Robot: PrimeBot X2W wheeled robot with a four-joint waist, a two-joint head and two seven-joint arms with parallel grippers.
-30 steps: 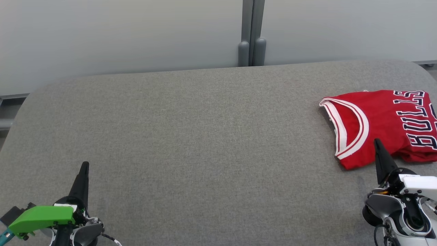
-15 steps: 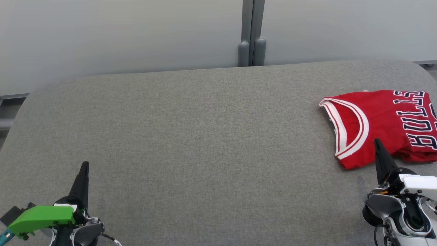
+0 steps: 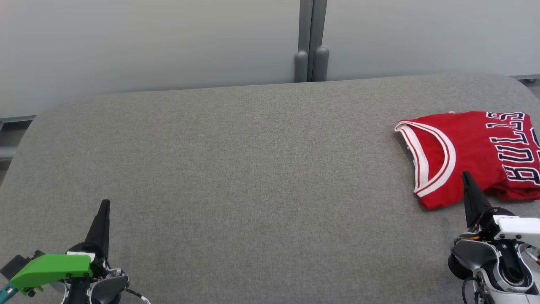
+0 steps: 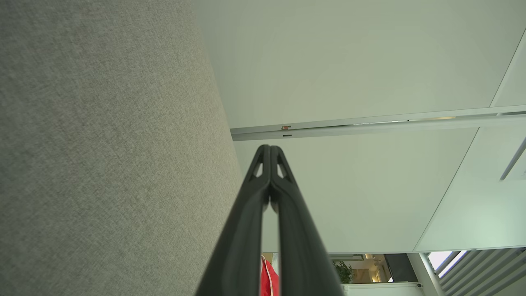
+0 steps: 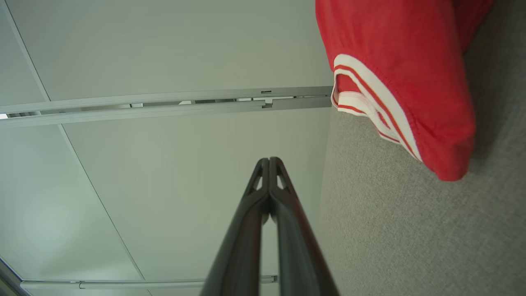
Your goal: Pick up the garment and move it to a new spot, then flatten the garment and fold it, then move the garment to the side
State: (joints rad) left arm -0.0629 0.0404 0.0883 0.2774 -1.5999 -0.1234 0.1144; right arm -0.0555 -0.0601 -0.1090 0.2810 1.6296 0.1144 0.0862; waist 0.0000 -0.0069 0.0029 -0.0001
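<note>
Speckled grey table (image 3: 253,169), red jersey (image 3: 472,147) at its right edge, white trim with thin red stripes, navy letters outlined in white, pale grey wall (image 3: 147,42), black left gripper (image 3: 104,204) with bright green cover (image 3: 52,266), black right gripper (image 3: 465,175) with white housing (image 3: 517,226)

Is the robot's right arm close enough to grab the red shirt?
Probably yes. The right gripper sits close beside the red shirt, with nothing between them; its shut fingers would need to open first.
</note>
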